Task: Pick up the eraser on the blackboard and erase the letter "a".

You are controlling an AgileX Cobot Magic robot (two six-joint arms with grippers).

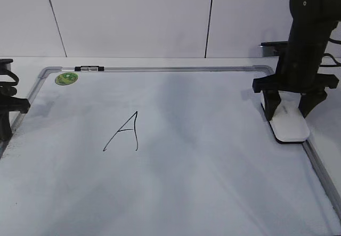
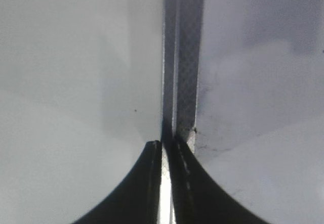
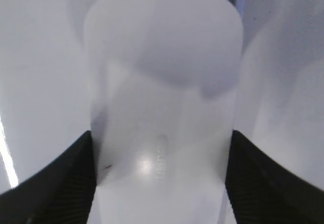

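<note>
The eraser [image 1: 290, 125], a white rounded-rectangular block with a dark underside and faint grey lettering on its glossy top, lies flat on the whiteboard [image 1: 213, 193] by its right frame. The right gripper [image 1: 290, 108] stands over it, fingers [image 3: 61, 183] spread to either side, at or just beside its long edges. The left gripper [image 2: 163, 153] has fingers pressed together, tips over the board's left frame.
</note>
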